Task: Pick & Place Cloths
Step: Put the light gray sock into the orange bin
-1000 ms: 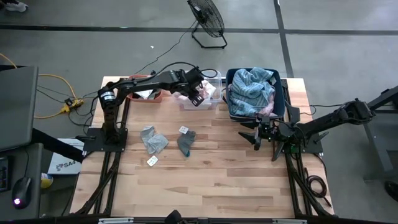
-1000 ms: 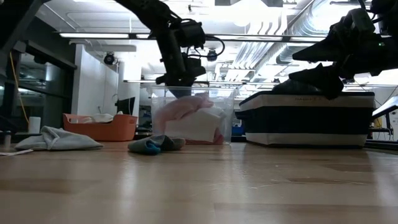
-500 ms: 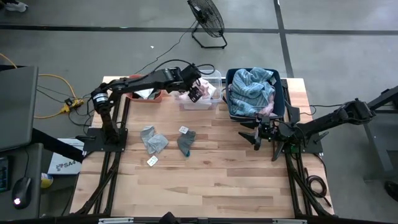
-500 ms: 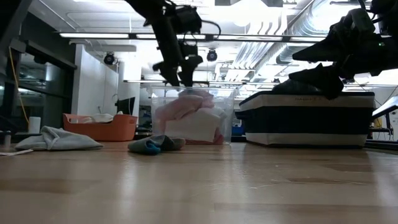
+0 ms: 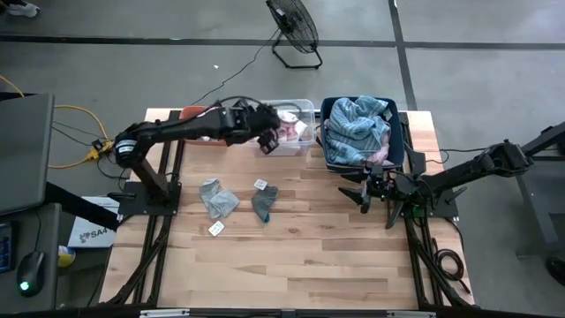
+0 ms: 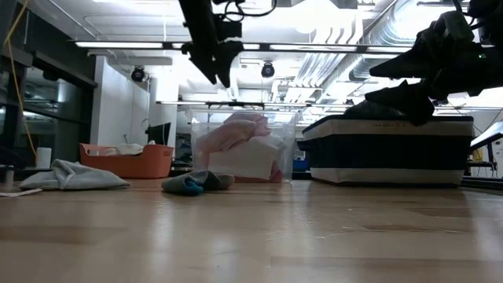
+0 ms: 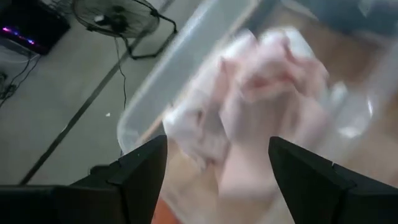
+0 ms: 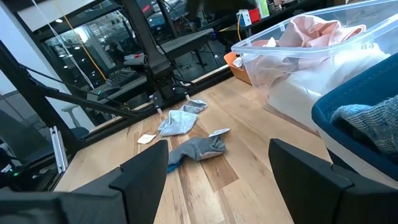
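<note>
**A:** Going left to right from overhead, what do you have?

**B:** At ten o'clock on the table (image 5: 309, 256) I see the orange bin (image 5: 205, 124), mostly covered by the left arm. The left gripper (image 5: 265, 139) sits at the near left corner of the clear bin (image 5: 305, 106), fingers spread and nothing between them. The wrist view confirms it: both dark fingers (image 7: 140, 171) stand apart over the pale pink cloth (image 7: 267, 106) heaped in that bin.

**A:** And on the boards?

**B:** Two loose pieces around nine o'clock of centre: a small grey cloth (image 5: 217, 198) and, just to its right, a darker grey one (image 5: 263, 201), each with a white tag nearby. The low view shows them flattened, so I can't read their shapes there, but it does show the pink cloth rising to the clear bin's rim.

**A:** Further right?

**B:** The dark blue bin (image 5: 399, 141) at one o'clock, piled with the blue-striped cloth (image 5: 357, 128). The right gripper (image 5: 365, 196) waits at three o'clock, in front of that bin, jaws apart and empty.

**A:** Anything unclear?

**B:** The left wrist picture is smeared, so I can't separate pink from white fabric there. The right wrist view cuts off the blue bin, showing only an edge. What lies in the orange bin I can't make out from above.
</note>
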You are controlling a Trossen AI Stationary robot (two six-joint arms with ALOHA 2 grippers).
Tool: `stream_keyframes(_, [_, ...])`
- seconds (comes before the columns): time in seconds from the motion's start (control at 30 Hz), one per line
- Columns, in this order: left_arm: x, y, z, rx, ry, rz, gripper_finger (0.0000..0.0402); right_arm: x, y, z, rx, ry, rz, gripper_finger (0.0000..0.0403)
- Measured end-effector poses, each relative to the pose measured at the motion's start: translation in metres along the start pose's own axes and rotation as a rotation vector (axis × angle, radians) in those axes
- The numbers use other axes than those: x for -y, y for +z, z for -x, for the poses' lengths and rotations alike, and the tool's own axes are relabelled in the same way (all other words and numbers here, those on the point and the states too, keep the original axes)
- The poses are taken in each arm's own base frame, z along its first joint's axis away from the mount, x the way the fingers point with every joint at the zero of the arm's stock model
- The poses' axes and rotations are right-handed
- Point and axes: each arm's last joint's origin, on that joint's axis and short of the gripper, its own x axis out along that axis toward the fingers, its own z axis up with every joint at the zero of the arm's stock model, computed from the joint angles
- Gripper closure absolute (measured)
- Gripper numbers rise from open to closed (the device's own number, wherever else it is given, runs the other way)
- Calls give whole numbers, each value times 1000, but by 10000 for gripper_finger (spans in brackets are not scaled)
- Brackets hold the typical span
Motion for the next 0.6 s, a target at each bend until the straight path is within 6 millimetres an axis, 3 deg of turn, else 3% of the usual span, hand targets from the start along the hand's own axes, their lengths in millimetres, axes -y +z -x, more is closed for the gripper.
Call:
stream_keyframes(0.27, [12, -31, 34, -87, -36, -39, 126, 0, 0, 0, -1, 0, 0, 133])
stream_keyframes(0.6, [20, -108, 56, -160, -82, -12, 126, 0, 0, 0, -1, 0, 0, 133])
